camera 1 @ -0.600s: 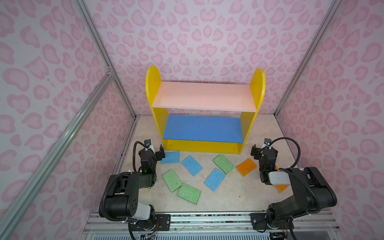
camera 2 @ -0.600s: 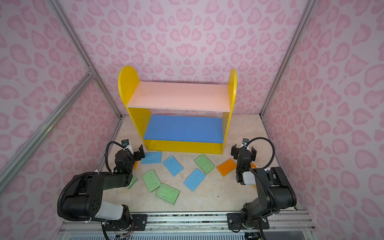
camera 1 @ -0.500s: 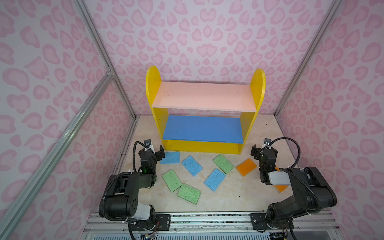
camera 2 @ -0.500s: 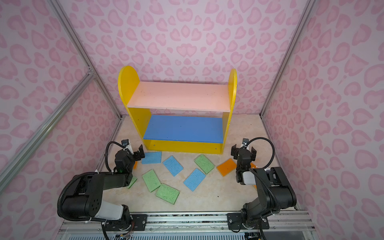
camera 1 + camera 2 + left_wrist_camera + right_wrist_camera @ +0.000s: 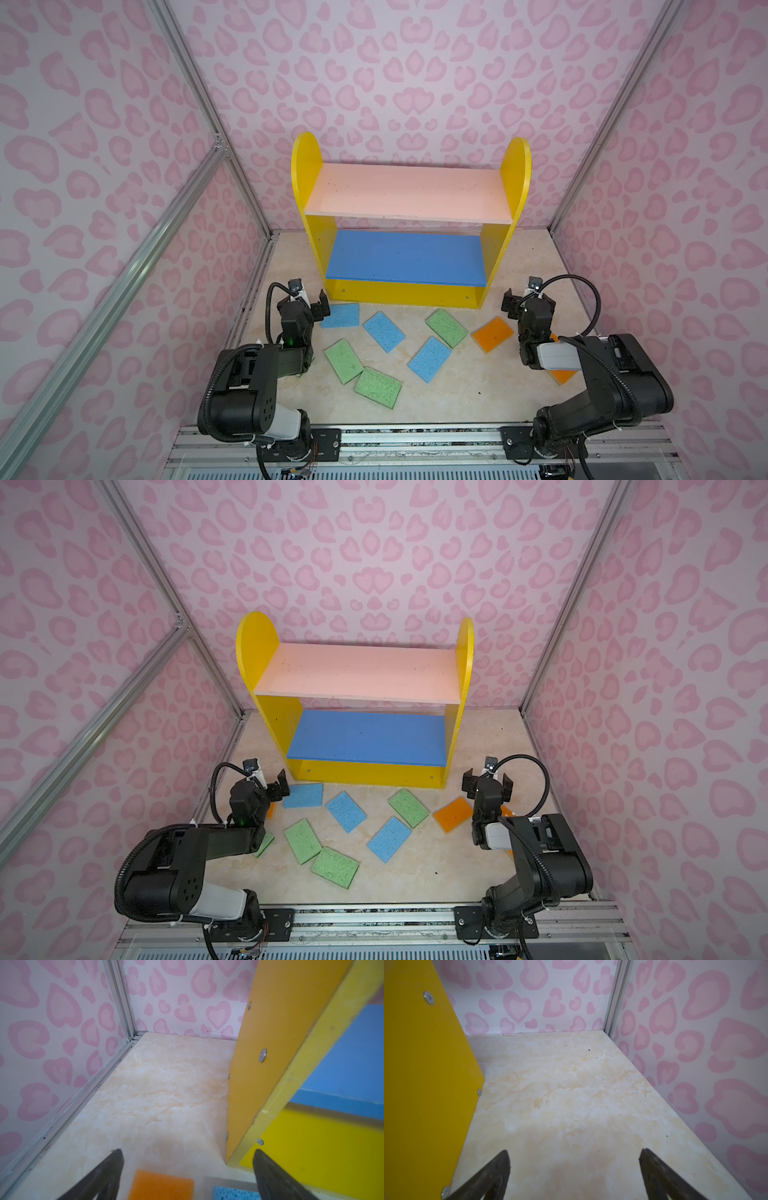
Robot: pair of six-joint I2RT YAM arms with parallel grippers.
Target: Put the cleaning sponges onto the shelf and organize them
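Note:
The shelf (image 5: 515, 183) stands at the back, its pink board (image 5: 409, 193) and blue board (image 5: 407, 257) bare. Cleaning sponges lie flat on the floor in front of it: blue ones (image 5: 340, 316) (image 5: 383, 331) (image 5: 429, 359), green ones (image 5: 446, 327) (image 5: 343, 360) (image 5: 377, 387) and orange ones (image 5: 492, 334). My left gripper (image 5: 305, 301) hangs open by the shelf's left foot, over another orange sponge (image 5: 161, 1185) that lies beside a blue sponge (image 5: 234, 1193). My right gripper (image 5: 528, 300) hangs open over bare floor right of the shelf. One orange sponge (image 5: 561, 374) is half hidden under the right arm.
A green sponge (image 5: 264, 843) peeks out from under the left arm. Pink patterned walls with aluminium posts (image 5: 582, 166) close in the marble floor (image 5: 457, 399) on three sides. The shelf's yellow side panels (image 5: 270, 1064) (image 5: 425, 1084) stand close to each gripper.

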